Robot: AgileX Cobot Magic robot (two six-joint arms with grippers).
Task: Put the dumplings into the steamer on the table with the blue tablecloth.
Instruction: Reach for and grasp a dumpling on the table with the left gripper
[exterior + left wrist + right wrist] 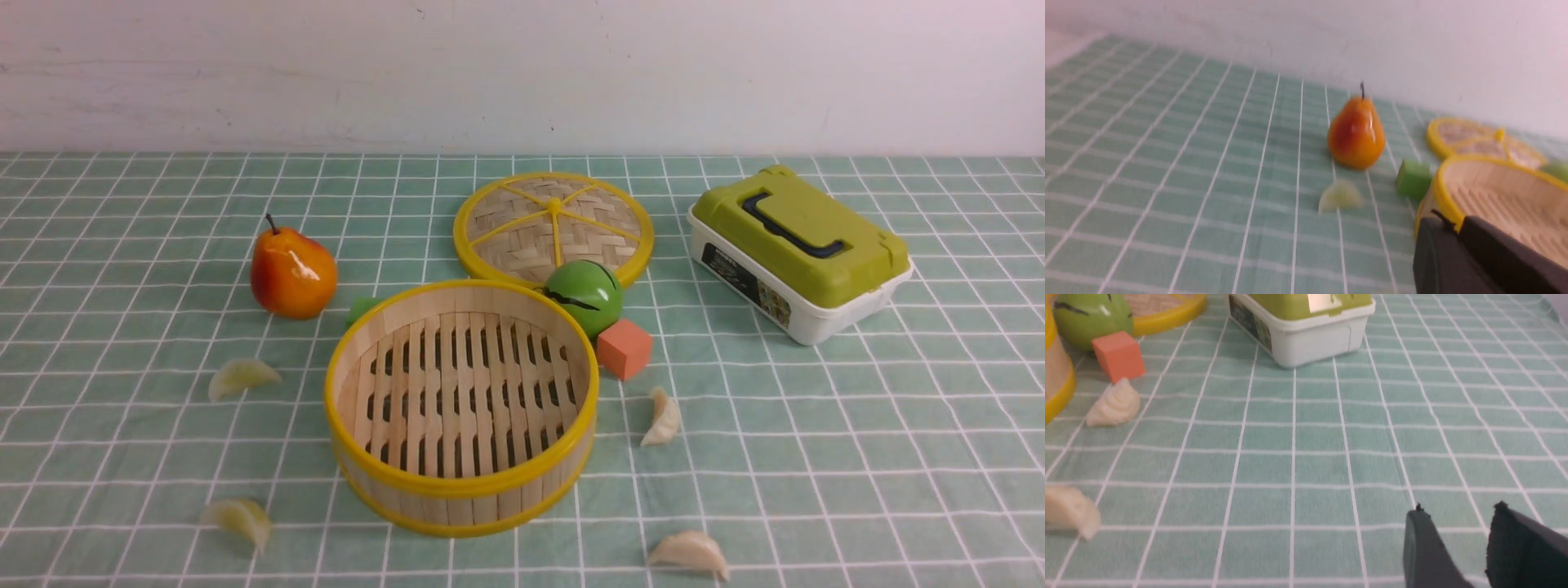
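Steamer (462, 490): upright, centre of the surface (898, 490), on the blue tablecloth (122, 245). Dumplings, four, all on the cloth outside the steamer: far yellow-green dumpling (242, 377) and near yellow-green dumpling (238, 519) to its left; far cream dumpling (663, 418) and near cream dumpling (690, 550) to its right. Lid (553, 224): flat behind the steamer. Pear (292, 272): upright, rear left. Left end effector (1455, 223): fingers close together, nothing between them; touching or not, cannot tell. Right end effector (1458, 508): spread, empty, over the cloth.
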